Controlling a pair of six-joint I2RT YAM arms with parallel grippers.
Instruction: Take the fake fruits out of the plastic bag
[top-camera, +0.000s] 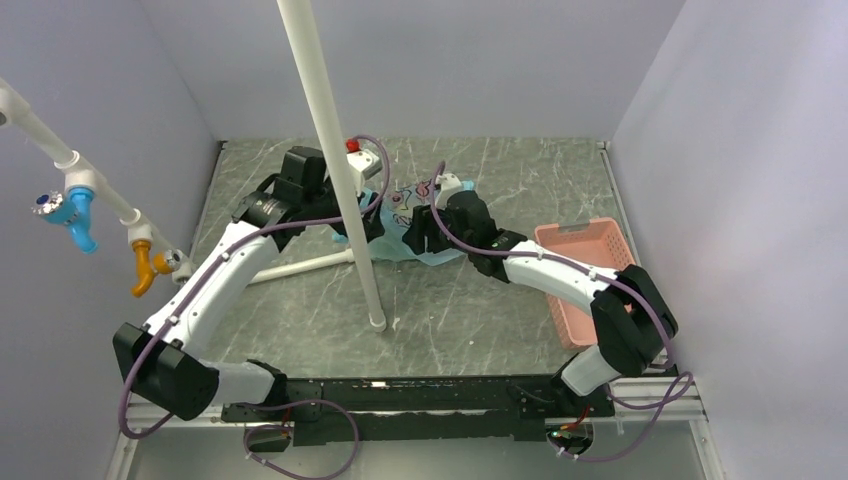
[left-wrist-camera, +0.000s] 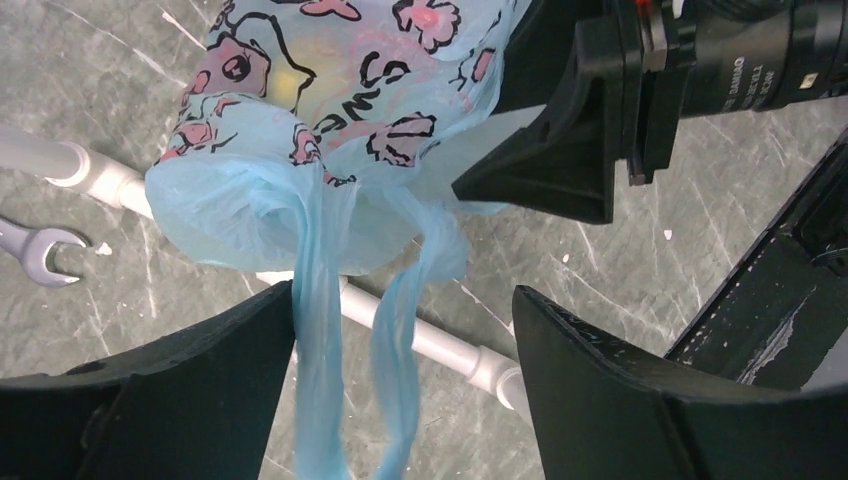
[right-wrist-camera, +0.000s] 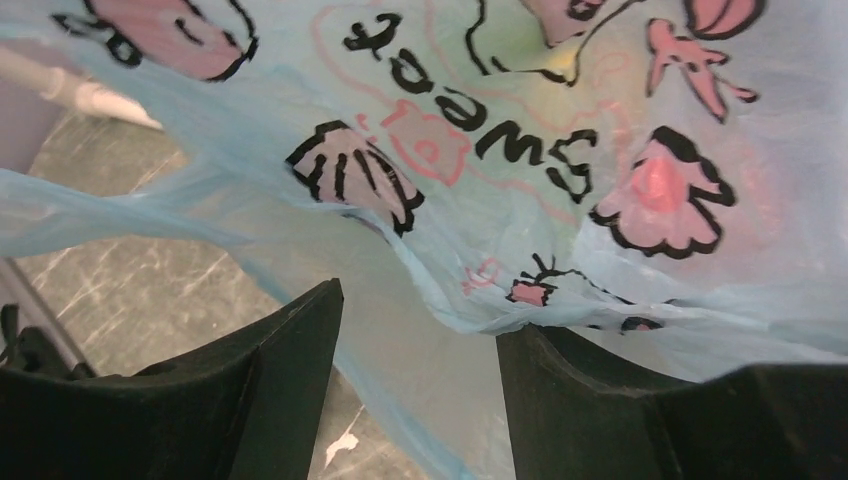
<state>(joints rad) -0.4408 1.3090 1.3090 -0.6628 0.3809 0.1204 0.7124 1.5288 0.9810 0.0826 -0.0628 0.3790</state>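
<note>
The thin, light-blue printed plastic bag (top-camera: 405, 228) lies far-centre on the grey marbled table (top-camera: 480, 300) — between both arms. The left gripper (left-wrist-camera: 400, 300) gapes, released, around its loop handles (left-wrist-camera: 318, 380); the right gripper (right-wrist-camera: 420, 310) is also released — bag film drapes between its fingers.

Left end effector (left-wrist-camera: 400, 330) spread wide, right end effector (right-wrist-camera: 420, 340) partly spread

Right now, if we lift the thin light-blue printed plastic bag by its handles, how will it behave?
Probably floppy: the thin light-blue plastic bag is crumpled and its handles hang as limp strips. Likely to sag around its contents; a yellowish lump shows through the film.
</note>
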